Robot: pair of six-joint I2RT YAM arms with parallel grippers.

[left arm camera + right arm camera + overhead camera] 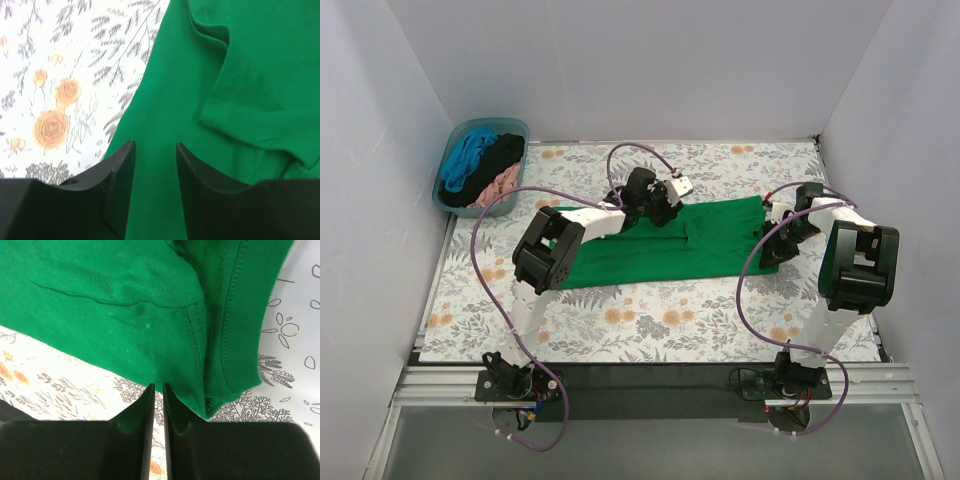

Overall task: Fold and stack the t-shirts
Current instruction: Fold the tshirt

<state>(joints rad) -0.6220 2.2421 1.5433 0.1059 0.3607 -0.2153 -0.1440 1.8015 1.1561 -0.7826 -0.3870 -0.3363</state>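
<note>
On tablecloth (650, 322), left end effector (155, 144) parted, right end effector (158, 386) pinching green t-shirt (100, 290).

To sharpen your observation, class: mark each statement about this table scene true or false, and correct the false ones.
The green shirt lies on the flowered tablecloth. True.
The tub stands at the back right corner. False: the tub stands back left.
The left gripper has its jaws apart over the green shirt. True.
The tub is empty. False: it holds blue, black and pink clothes.
</note>
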